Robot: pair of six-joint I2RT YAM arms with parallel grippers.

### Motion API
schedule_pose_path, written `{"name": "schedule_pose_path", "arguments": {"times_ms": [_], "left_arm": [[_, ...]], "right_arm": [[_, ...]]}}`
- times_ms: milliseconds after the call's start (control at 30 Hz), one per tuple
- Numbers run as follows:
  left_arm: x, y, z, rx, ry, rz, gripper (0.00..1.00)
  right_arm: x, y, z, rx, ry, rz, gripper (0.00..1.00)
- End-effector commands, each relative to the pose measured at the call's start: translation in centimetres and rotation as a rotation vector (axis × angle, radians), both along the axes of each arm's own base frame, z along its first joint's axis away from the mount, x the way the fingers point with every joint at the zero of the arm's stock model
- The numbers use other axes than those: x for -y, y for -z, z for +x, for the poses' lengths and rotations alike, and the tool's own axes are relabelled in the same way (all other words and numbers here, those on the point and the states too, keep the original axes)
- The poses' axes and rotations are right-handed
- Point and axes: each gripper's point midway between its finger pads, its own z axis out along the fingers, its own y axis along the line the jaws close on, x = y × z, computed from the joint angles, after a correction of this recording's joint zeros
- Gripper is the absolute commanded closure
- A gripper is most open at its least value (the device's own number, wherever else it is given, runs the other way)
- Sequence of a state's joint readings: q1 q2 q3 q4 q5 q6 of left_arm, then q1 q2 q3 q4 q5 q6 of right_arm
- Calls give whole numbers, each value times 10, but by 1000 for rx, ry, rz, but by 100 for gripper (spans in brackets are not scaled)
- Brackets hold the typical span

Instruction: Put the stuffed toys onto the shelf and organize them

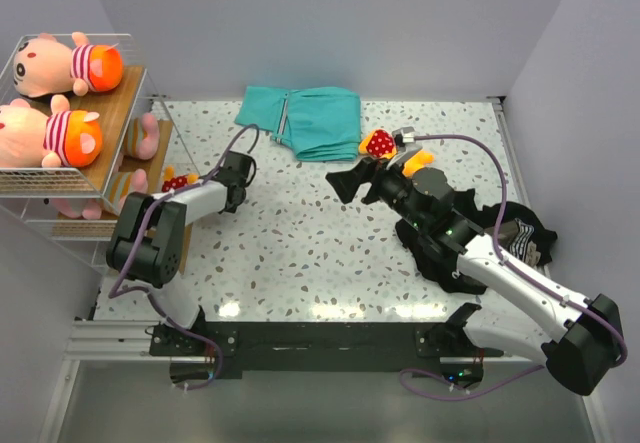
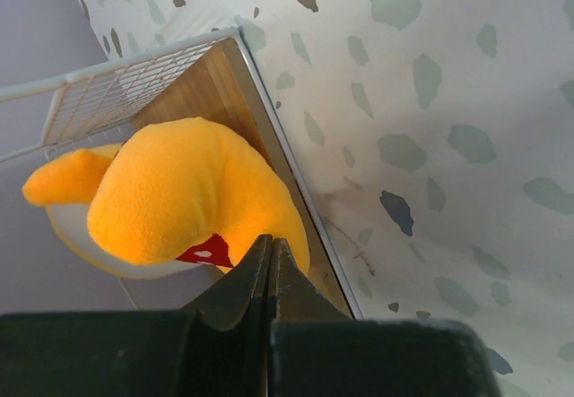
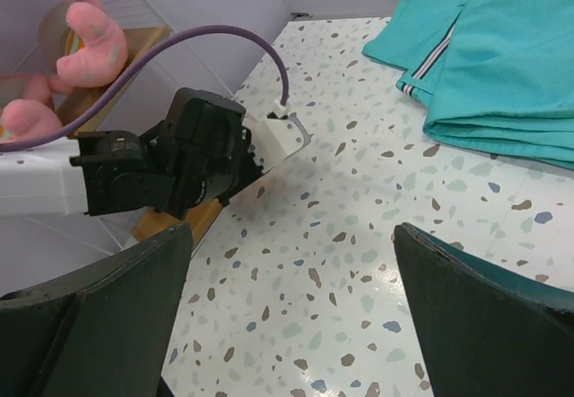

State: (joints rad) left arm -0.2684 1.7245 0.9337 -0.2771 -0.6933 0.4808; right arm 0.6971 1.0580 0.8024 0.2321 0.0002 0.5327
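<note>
The left gripper (image 2: 271,258) has its fingers pressed flat together. Their tips rest against the lower edge of an orange toy (image 2: 179,191), right where a scrap of its red dress (image 2: 204,252) shows. Whether any fabric is caught between them cannot be told. This toy lies on a wood board (image 2: 202,88) of the shelf (image 1: 122,98), with white wire mesh (image 2: 117,92) behind it and the speckled tabletop (image 2: 430,101) past the board's edge. In the left wrist view its long axis runs from a stubby limb at the upper left down to the right, towards the fingertips. The top view shows only a sliver of the toy, at the tabletop side of the shelf's lower tier, with the left arm covering the rest.

The right gripper (image 3: 287,325) is spread wide with nothing between its fingers. It hovers over the tabletop and faces the left arm (image 3: 161,168).

Only the top view shows a second orange toy (image 1: 380,143), in a red dotted dress, on the tabletop just behind the right gripper. It lies near the teal cloth (image 1: 305,118), and a black garment (image 1: 500,233) sits under the right arm. On the top board, two pink toys in striped shirts (image 1: 60,63) (image 1: 50,135) lie side by side, heads to the left and long axes running left to right. The right wrist view catches pink plush limbs (image 3: 90,38) on a shelf board, but which tier cannot be told.
</note>
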Motion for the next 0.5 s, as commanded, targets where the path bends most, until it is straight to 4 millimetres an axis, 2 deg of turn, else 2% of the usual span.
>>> {"name": "schedule_pose_path", "arguments": {"times_ms": [0, 67, 133, 167, 200, 267, 300, 333, 367, 400, 433, 467], "left_arm": [[-6, -24, 1, 74, -48, -7, 100], [1, -28, 6, 95, -42, -55, 98], [19, -38, 16, 136, -11, -143, 92], [28, -41, 19, 150, 6, -173, 91], [43, -50, 26, 181, 48, -235, 88], [60, -66, 34, 237, 92, -315, 85], [78, -70, 38, 248, 140, -384, 83], [90, -75, 39, 255, 175, -428, 82], [106, -93, 41, 288, 222, -479, 80], [123, -104, 43, 309, 265, -555, 78], [134, -114, 43, 328, 298, -598, 76], [147, -134, 42, 373, 344, -645, 74]], "right_arm": [[-2, -29, -2, 51, -18, 62, 1], [-2, -26, 1, 45, -7, 55, 1], [-2, -23, 3, 33, 2, 47, 1], [-1, -14, 8, 10, 25, 25, 1], [0, -17, 11, 12, 36, 18, 1], [6, -7, 19, -28, 91, -25, 1], [7, -7, 26, -42, 120, -42, 1], [13, 6, 30, -86, 161, -90, 1], [24, 9, 40, -95, 243, -127, 1], [29, 8, 50, -101, 294, -163, 1], [36, 16, 54, -116, 334, -219, 1], [42, 19, 62, -107, 374, -271, 1]]}}
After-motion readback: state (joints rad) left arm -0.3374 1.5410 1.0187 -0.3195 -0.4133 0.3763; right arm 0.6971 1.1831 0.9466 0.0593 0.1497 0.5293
